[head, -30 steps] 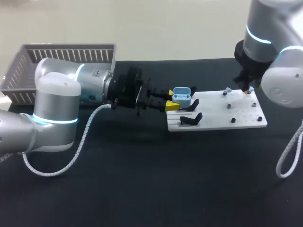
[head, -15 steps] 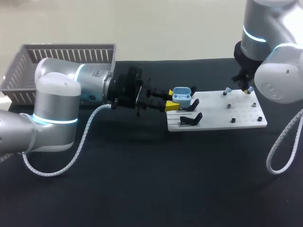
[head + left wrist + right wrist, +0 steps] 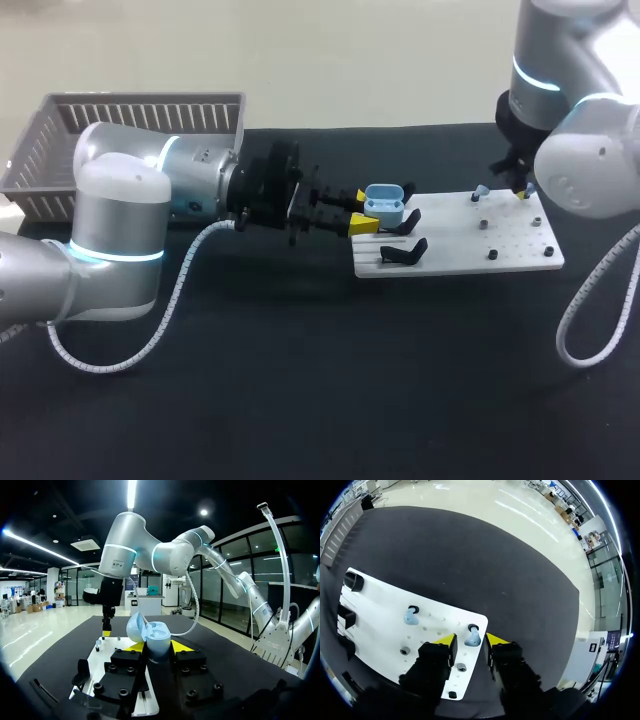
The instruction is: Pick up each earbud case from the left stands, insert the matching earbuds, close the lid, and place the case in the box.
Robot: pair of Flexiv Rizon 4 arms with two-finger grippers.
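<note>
Earbud case [image 3: 150, 630], light blue with its lid open, is gripped on both sides by the left gripper [image 3: 154, 646] at the left end of the white board [image 3: 455, 250]. The right gripper [image 3: 470, 641] is parted narrowly astride a blue earbud [image 3: 472, 639], apparently without touching it. The pinch should be centred and the lift taken straight up. The board's corner lies just beside this earbud, and open board is seen between it and the case.
</note>
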